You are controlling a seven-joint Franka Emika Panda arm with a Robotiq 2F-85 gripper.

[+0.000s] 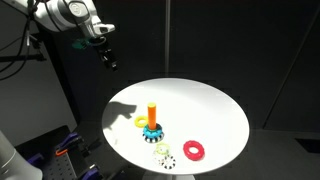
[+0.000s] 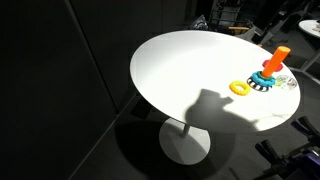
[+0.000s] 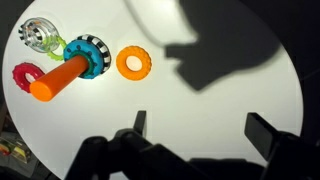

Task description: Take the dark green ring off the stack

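The stack is an upright orange peg [image 1: 152,109] on a round white table [image 1: 210,105], with a blue toothed ring [image 1: 152,129] round its foot. It shows in both exterior views [image 2: 276,58]. In the wrist view the peg [image 3: 60,78] points toward the camera, and a thin green ring edge [image 3: 73,47] shows against the blue toothed ring [image 3: 90,56]. My gripper [image 1: 107,58] hangs high above the table's far left, well apart from the stack. Its fingers [image 3: 200,130] are open and empty.
A yellow ring [image 1: 143,122] [image 3: 132,62] lies beside the stack. A loose red ring [image 1: 192,151] [image 3: 25,75] and a pale gear-shaped ring [image 1: 163,152] [image 3: 40,35] lie near the table's edge. The surroundings are dark, and the arm's shadow falls on the tabletop.
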